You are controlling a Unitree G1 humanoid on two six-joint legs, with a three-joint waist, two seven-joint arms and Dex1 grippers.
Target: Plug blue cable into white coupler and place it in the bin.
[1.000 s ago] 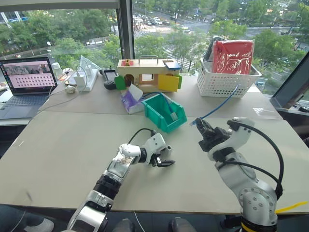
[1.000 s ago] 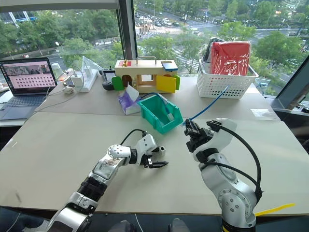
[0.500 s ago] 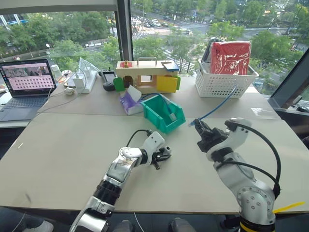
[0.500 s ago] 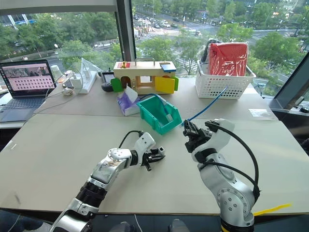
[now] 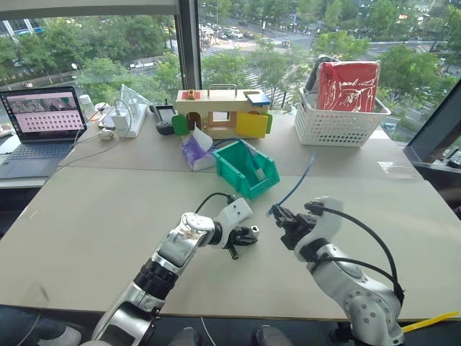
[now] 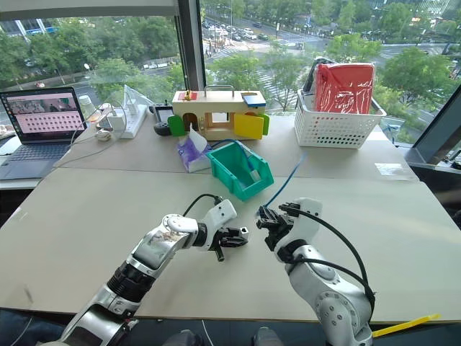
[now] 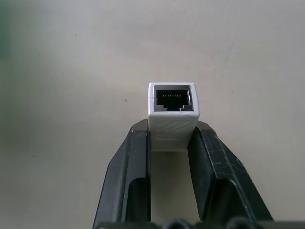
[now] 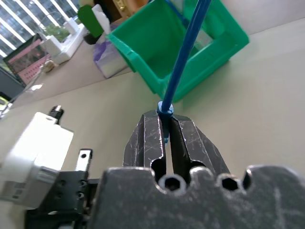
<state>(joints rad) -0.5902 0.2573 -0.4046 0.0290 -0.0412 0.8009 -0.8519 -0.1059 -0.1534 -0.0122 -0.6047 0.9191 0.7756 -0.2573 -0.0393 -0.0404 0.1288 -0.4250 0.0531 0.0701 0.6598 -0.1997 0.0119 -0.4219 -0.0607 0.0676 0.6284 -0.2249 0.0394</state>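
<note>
left eye view: the left gripper [image 5: 245,236] holds the white coupler [image 5: 253,231] just above the table [image 5: 86,216], and the right gripper [image 5: 282,217] sits close beside it with the blue cable [image 5: 297,182] arcing up toward the white basket [image 5: 338,122]. the bin [image 5: 248,167] stands just behind both.

left wrist view: both black fingers [image 7: 209,162] are clamped on the coupler's sides, its dark socket facing outward and unobstructed.

right wrist view: the jaws are pressed together on the cable's plug end, the cord rising in front of the bin.

to mate well, i judge the plug tip should be lined up square with the socket and pushed straight in, with the left grip holding firm.

a second ago the left jaws stood apart near the coupler; now they are closed on it. the right gripper has come down and toward the left one, narrowing the gap.
</note>
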